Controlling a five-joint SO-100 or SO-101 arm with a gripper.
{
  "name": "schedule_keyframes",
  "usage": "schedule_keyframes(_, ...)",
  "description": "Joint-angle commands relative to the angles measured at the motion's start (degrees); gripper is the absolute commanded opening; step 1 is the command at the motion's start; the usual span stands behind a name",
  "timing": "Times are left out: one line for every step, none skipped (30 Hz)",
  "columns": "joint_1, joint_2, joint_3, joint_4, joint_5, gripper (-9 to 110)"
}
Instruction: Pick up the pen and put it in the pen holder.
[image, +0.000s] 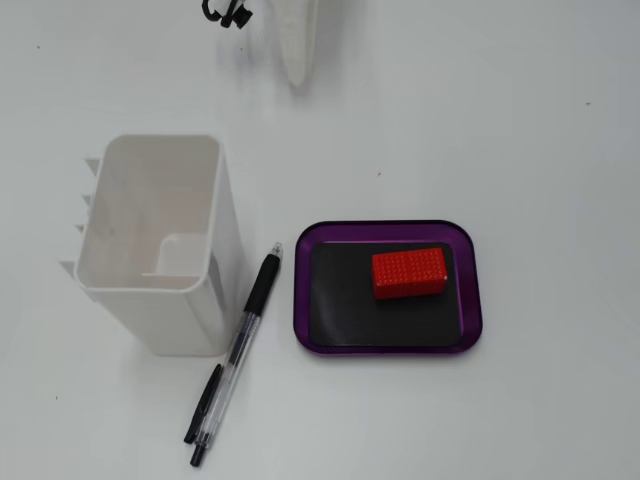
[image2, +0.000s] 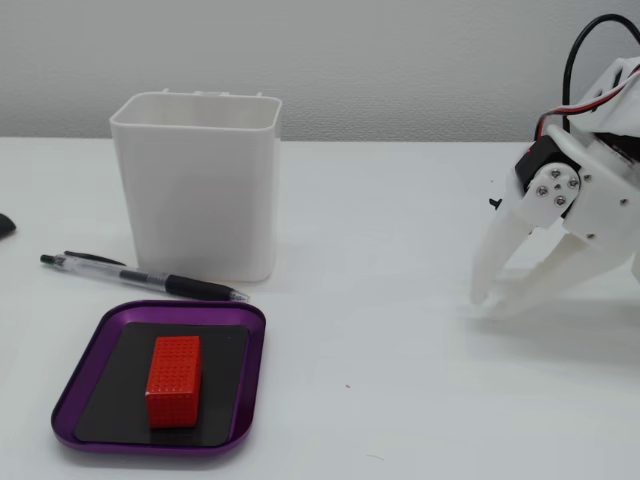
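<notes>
Two white fingers of the gripper (image2: 493, 303) are seen slightly spread in a fixed view, tips low near the table (image2: 400, 400), and nothing is held between them. In the other fixed view only one finger tip is shown at the top edge, so the gap cannot be judged there.

The pen holder (image: 150, 245) is taken as landmark. The gripper is well apart from it, on the side opposite to the pen. The pen (image: 235, 355) is lying flat on the table, just beside the holder wall, approx. touching it at the black grip part; contact cannot be confirmed. The purple tray (image: 388, 345) w/ red block (image: 409, 273) is placed near the holder, on the other side of the pen.

Risks, as judged:
- The pen is narrow btw. holder and tray, so a finger may be pushed against the wall or the tray rim, and the holder could be shifted or tipped.
- The round barrel may be rolled away if it is pinched off-centre.
- If it is gripped near one end, the pen may tilt and miss the opening.
</notes>
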Motion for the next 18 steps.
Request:
schedule_keyframes(0.18,3.6,0.7,1.23,-0.26,0)
schedule_keyframes(0.18,3.69,0.97,1.49,-0.35,0)
schedule_keyframes(0.18,3.69,1.05,1.49,-0.35,0)
schedule_keyframes(0.09,3.78,1.05,1.58,-0.35,0)
schedule_keyframes(0.09,3.78,1.05,1.58,-0.35,0)
schedule_keyframes(0.09,3.78,1.05,1.58,-0.35,0)
schedule_keyframes(0.09,3.78,1.05,1.58,-0.26,0)
schedule_keyframes(0.09,3.78,1.05,1.58,-0.09,0)
schedule_keyframes(0.09,3.78,1.05,1.58,-0.09,0)
schedule_keyframes(0.09,3.78,1.05,1.58,-0.09,0)
schedule_keyframes(0.09,3.78,1.05,1.58,-0.26,0)
schedule_keyframes(0.09,3.78,1.05,1.58,-0.26,0)
schedule_keyframes(0.09,3.78,1.05,1.58,-0.26,0)
schedule_keyframes(0.09,3.78,1.05,1.58,-0.26,0)
schedule_keyframes(0.09,3.78,1.05,1.58,-0.26,0)
schedule_keyframes(0.09,3.78,1.05,1.58,-0.26,0)
schedule_keyframes(0.09,3.78,1.05,1.58,-0.26,0)
schedule_keyframes(0.09,3.78,1.05,1.58,-0.26,0)
